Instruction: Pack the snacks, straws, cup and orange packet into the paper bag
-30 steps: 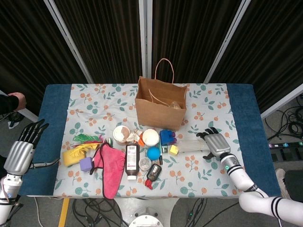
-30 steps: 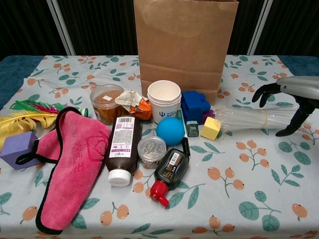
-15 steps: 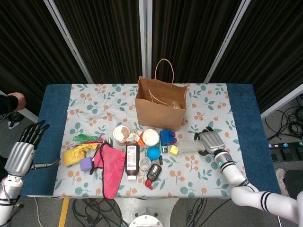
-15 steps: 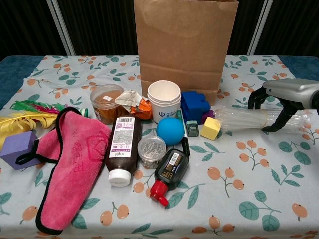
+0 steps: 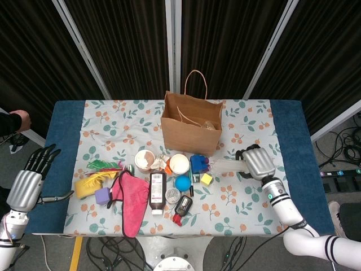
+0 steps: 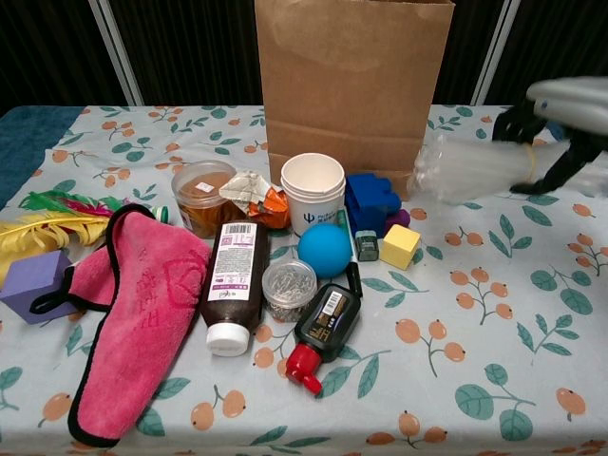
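Paper bag: stood upright and open at the back centre of the floral tablecloth; something pale lay inside, not identifiable.

Bundle of clear straws: held off the table in the right hand, fingers wrapped round the middle, one end pointing towards the bag's right side. Judged in transit, not yet over the opening.

Left hand: off the table's left edge, fingers spread, holding nothing.

White paper cup: upright on the cloth just in front of the bag; not packed.

Orange packet: crumpled, lying between the cup and a lidded tub of brown snack, touching both; neither packed.

Other items, not called for: blue ball, yellow cube, blue block, dark bottle, jar of clips, pink cloth, purple block, feathers.

Progress: early. Straws lifted; cup, packet and snack remained on the table.
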Robot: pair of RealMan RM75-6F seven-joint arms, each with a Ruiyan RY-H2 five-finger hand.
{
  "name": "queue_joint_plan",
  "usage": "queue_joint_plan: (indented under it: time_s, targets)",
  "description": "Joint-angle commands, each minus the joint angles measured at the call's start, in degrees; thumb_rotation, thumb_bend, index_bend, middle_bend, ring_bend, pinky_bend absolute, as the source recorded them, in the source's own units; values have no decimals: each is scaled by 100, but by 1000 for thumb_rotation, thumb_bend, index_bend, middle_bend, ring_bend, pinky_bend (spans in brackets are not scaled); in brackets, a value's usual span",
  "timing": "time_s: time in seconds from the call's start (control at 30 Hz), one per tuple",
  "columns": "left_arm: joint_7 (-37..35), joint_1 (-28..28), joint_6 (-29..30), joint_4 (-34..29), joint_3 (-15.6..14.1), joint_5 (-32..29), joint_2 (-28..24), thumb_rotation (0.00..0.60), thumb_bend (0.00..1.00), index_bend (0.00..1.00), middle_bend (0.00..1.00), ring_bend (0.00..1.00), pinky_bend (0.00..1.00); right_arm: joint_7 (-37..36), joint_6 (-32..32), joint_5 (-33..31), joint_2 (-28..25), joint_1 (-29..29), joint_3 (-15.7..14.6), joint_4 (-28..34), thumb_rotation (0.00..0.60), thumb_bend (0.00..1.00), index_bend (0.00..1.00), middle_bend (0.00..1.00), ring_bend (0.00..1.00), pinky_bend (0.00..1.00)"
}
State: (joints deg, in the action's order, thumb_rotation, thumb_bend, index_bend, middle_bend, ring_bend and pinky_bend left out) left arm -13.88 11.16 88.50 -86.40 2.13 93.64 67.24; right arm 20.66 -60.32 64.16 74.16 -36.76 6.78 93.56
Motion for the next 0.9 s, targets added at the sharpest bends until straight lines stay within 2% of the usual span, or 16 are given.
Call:
queue_joint_plan:
  time_s: [0.03, 0.2, 0.27, 0.37, 0.5, 0.63, 0.73, 0.9]
  targets:
    - [-9, 6, 7, -35, -7, 30, -6, 216, 0, 56, 39, 28, 69, 735, -1122, 739, -1087, 133, 527, 1074, 600, 249, 612, 539, 386, 273]
    - [-49, 23, 39, -76, 15, 58, 15, 219, 0, 55, 39, 28, 69, 2235, -1705, 708, -1914, -130, 1281, 1713, 600, 243, 614, 538, 385, 274]
    - [-65, 31, 36, -77, 25, 50, 17, 218, 0, 55, 39, 27, 69, 2902, -1723, 567, -2074, -360, 1525, 1795, 600, 239, 616, 538, 385, 274]
    - [-85, 44, 22, -70, 43, 28, 1, 217, 0, 55, 39, 27, 69, 3756, -1563, 460, -2069, -777, 1695, 1655, 600, 240, 617, 539, 385, 274]
    - [-129, 71, -8, -68, 95, -37, -42, 215, 0, 55, 39, 28, 69, 5096, -1221, 398, -1828, -1413, 1669, 1321, 600, 240, 617, 538, 386, 275]
    - [-176, 123, 2, -83, 194, -90, -78, 217, 0, 56, 39, 28, 69, 6266, -836, -35, -1431, -2076, 1640, 1002, 600, 240, 617, 538, 386, 276]
    - [-203, 125, 21, -97, 217, -110, -55, 217, 0, 56, 39, 27, 69, 6974, -654, -412, -1099, -2433, 1488, 834, 600, 242, 618, 538, 386, 276]
    - [-232, 100, 33, -71, 185, -104, -43, 214, 0, 56, 39, 27, 69, 7642, -502, -764, -587, -2813, 1149, 516, 600, 242, 618, 536, 386, 275]
